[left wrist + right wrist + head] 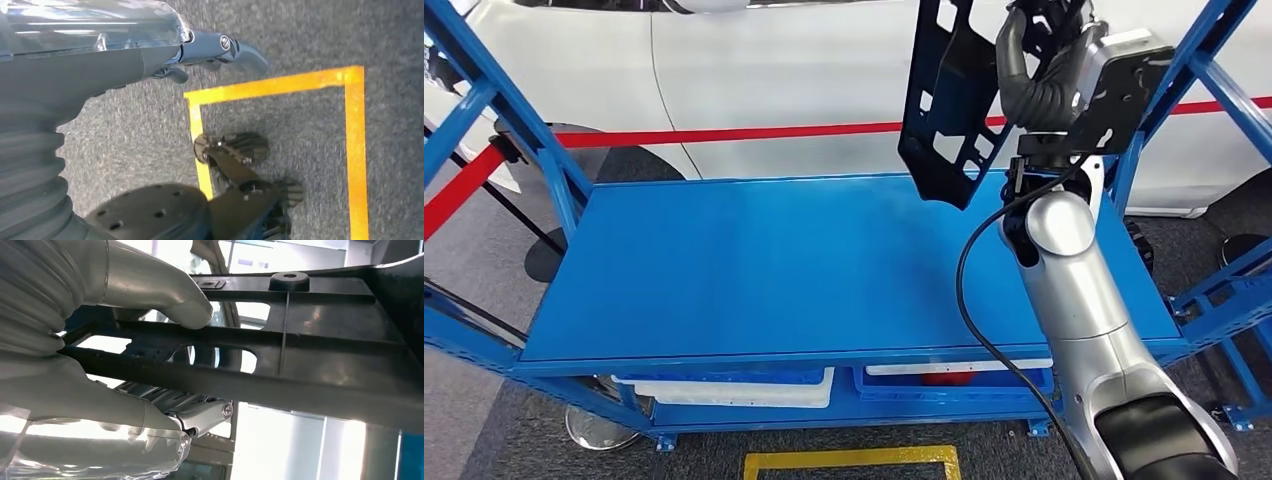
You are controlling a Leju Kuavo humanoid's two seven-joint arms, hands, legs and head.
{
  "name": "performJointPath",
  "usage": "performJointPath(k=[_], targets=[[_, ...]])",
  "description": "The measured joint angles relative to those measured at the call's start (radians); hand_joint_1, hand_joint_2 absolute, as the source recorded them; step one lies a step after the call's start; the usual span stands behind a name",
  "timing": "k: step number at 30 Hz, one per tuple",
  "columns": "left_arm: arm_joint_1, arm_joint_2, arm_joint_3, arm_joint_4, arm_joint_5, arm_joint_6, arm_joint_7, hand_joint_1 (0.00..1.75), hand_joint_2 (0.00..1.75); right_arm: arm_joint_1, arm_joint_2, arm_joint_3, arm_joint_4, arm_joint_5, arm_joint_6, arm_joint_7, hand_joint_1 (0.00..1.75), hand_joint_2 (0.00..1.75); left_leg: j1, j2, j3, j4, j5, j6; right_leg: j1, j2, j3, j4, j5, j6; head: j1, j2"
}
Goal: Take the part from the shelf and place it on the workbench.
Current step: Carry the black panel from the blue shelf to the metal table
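Observation:
The part (946, 100) is a flat black plastic panel with several cut-outs. It hangs upright above the back right of the blue shelf top (764, 270), lifted off the surface. My right hand (1042, 70) grips its right edge, arm raised from the lower right. Up close, the thumb (165, 295) presses on one rib of the part (300, 340) and the fingers (200, 415) close under it. My left hand (210, 52) hangs by my side over the floor, fingers loosely extended and holding nothing.
Blue frame posts (514, 130) slant up at both sides of the shelf. A red barrier tape (724, 133) and a white car (754, 60) lie behind. Under the top sit a white tray (734, 390) and a blue bin (954, 385). A yellow floor square (350, 140) marks the carpet.

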Motion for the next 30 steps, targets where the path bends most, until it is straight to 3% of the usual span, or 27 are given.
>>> performJointPath(k=[2, 3, 5, 7, 8, 9, 11, 12, 14, 15, 17, 18, 20, 22, 23, 24, 25, 27, 28, 30], targets=[[-0.001, 0.000, 0.000, 0.000, -0.002, 0.000, 0.003, 0.00, 1.75, 0.003, 0.003, 0.000, 0.002, -0.001, -0.001, -0.001, 1.75, 1.75, 0.001, 0.002, -0.006, -0.020, 0.025, 0.002, -0.004, -0.001, -0.003, -0.009, 0.008, 0.012, 0.000, 0.000], [-0.002, 0.000, 0.000, 0.000, -0.003, 0.000, 0.005, 0.00, 1.75, 0.003, 0.004, 0.000, 0.003, -0.002, -0.002, -0.002, 1.75, 1.75, 0.003, 0.004, -0.009, -0.032, 0.041, 0.005, -0.004, 0.000, -0.007, -0.003, -0.007, 0.017, 0.000, 0.000], [-0.003, 0.000, 0.000, 0.000, -0.006, 0.000, 0.006, 0.00, 1.75, 0.004, 0.005, 0.000, 0.004, -0.003, -0.004, -0.003, 1.75, 1.75, 0.009, 0.009, -0.026, -0.046, 0.070, 0.009, -0.006, 0.001, -0.028, 0.064, -0.091, 0.027, 0.001, 0.000], [-0.003, -0.001, 0.000, 0.000, -0.009, 0.000, 0.006, 0.00, 1.75, 0.007, 0.005, 0.000, 0.006, -0.004, -0.006, -0.005, 1.75, 1.75, 0.009, 0.010, -0.055, -0.043, 0.091, 0.011, -0.011, 0.001, -0.053, 0.186, -0.173, 0.037, 0.001, 0.000], [-0.003, -0.001, 0.000, 0.000, -0.009, 0.000, 0.007, 0.00, 1.75, 0.009, 0.005, 0.000, 0.008, -0.005, -0.006, -0.006, 1.75, 1.75, 0.010, 0.010, -0.071, -0.039, 0.099, 0.009, -0.013, 0.001, -0.056, 0.231, -0.182, 0.043, 0.001, 0.000], [-0.003, -0.002, 0.000, 0.000, -0.010, 0.000, 0.007, 0.00, 1.75, 0.012, 0.005, 0.000, 0.010, -0.006, -0.007, -0.007, 1.75, 1.75, 0.012, 0.010, -0.087, -0.034, 0.107, 0.007, -0.016, 0.001, -0.047, 0.248, -0.170, 0.048, 0.001, 0.000], [-0.003, -0.002, 0.000, 0.000, -0.011, 0.000, 0.009, 0.00, 1.75, 0.015, 0.005, 0.000, 0.014, -0.010, -0.007, -0.009, 1.75, 1.75, 0.017, 0.010, -0.117, -0.016, 0.117, -0.001, -0.023, 0.000, 0.022, 0.180, -0.119, 0.056, 0.001, 0.000], [-0.003, -0.002, 0.000, 0.000, -0.011, 0.001, 0.009, 0.00, 1.75, 0.015, 0.006, 0.000, 0.015, -0.012, -0.007, -0.011, 1.75, 1.75, 0.017, 0.010, -0.132, -0.005, 0.121, -0.006, -0.024, 0.000, 0.071, 0.115, -0.113, 0.058, 0.001, 0.000], [-0.004, -0.002, -0.001, -0.001, -0.012, 0.001, 0.009, 0.00, 1.75, 0.015, 0.010, 0.000, 0.016, -0.016, -0.007, -0.013, 1.75, 1.75, 0.015, 0.009, -0.151, 0.012, 0.129, -0.018, -0.022, 0.001, 0.131, 0.020, -0.127, 0.048, 0.001, 0.000], [-0.004, -0.002, -0.001, -0.001, -0.012, 0.002, 0.009, 0.00, 1.75, 0.015, 0.012, 0.000, 0.018, -0.018, -0.008, -0.013, 1.75, 1.75, 0.014, 0.008, -0.157, 0.014, 0.136, -0.024, -0.018, 0.002, 0.138, 0.001, -0.136, 0.039, 0.000, 0.000], [-0.002, -0.001, -0.001, -0.001, -0.012, 0.002, 0.010, 0.00, 1.75, 0.015, 0.015, 0.000, 0.024, -0.018, -0.008, -0.014, 1.75, 1.75, 0.016, 0.007, -0.164, 0.014, 0.143, -0.037, -0.017, 0.001, 0.126, -0.006, -0.123, 0.018, 0.000, 0.000], [-0.001, -0.001, -0.001, -0.001, -0.012, 0.001, 0.011, 0.00, 1.75, 0.014, 0.019, 0.000, 0.027, -0.019, -0.008, -0.014, 1.75, 1.75, 0.018, 0.006, -0.172, 0.024, 0.129, -0.044, -0.018, 0.000, 0.119, -0.007, -0.113, 0.007, 0.000, 0.000], [0.000, -0.002, -0.001, -0.001, -0.012, 0.001, 0.013, 0.00, 1.75, 0.011, 0.027, 0.001, 0.032, -0.019, -0.006, -0.014, 1.75, 1.75, 0.023, 0.005, -0.198, 0.096, 0.048, -0.055, -0.020, -0.003, 0.098, -0.011, -0.090, -0.009, -0.001, 0.000], [-0.002, -0.002, -0.001, -0.001, -0.012, 0.001, 0.014, 0.00, 1.75, 0.010, 0.034, 0.001, 0.036, -0.019, -0.005, -0.015, 1.75, 1.75, 0.025, 0.006, -0.229, 0.224, -0.039, -0.063, -0.017, -0.003, 0.072, -0.010, -0.070, -0.013, -0.002, 0.000], [-0.003, -0.002, -0.001, -0.001, -0.012, 0.001, 0.014, 0.00, 1.75, 0.010, 0.036, 0.001, 0.039, -0.019, -0.004, -0.015, 1.75, 1.75, 0.026, 0.006, -0.234, 0.275, -0.055, -0.066, -0.016, -0.003, 0.058, -0.008, -0.059, -0.013, -0.002, 0.000], [-0.003, -0.001, -0.001, -0.001, -0.012, 0.001, 0.014, 0.00, 1.75, 0.010, 0.037, 0.001, 0.041, -0.019, -0.003, -0.015, 1.75, 1.75, 0.027, 0.006, -0.225, 0.297, -0.049, -0.066, -0.015, -0.003, 0.044, -0.007, -0.049, -0.012, -0.002, 0.000], [-0.004, -0.001, -0.001, -0.001, -0.012, 0.001, 0.014, 0.00, 1.75, 0.010, 0.038, 0.001, 0.043, -0.019, -0.003, -0.014, 1.75, 1.75, 0.027, 0.006, -0.199, 0.283, -0.024, -0.065, -0.015, -0.003, 0.030, -0.005, -0.040, -0.010, -0.002, 0.000], [-0.005, -0.001, -0.001, -0.001, -0.012, 0.001, 0.015, 0.00, 1.75, 0.010, 0.040, 0.001, 0.045, -0.019, -0.003, -0.015, 1.75, 1.75, 0.026, 0.004, -0.104, 0.168, 0.015, -0.058, -0.015, -0.002, 0.007, -0.001, -0.022, -0.003, -0.002, 0.000], [-0.006, -0.001, -0.001, -0.002, -0.012, 0.001, 0.015, 0.00, 1.75, 0.009, 0.040, 0.001, 0.045, -0.019, -0.003, -0.015, 1.75, 1.75, 0.024, 0.003, -0.052, 0.092, 0.015, -0.052, -0.015, -0.002, 0.000, 0.000, -0.014, 0.002, -0.001, 0.000], [-0.008, 0.000, -0.001, -0.003, -0.012, 0.000, 0.016, 0.00, 1.75, 0.009, 0.043, 0.001, 0.045, -0.019, -0.005, -0.018, 1.75, 1.75, 0.017, -0.001, 0.002, 0.001, -0.002, -0.042, -0.015, -0.003, -0.003, -0.006, 0.005, 0.015, -0.002, 0.000]])
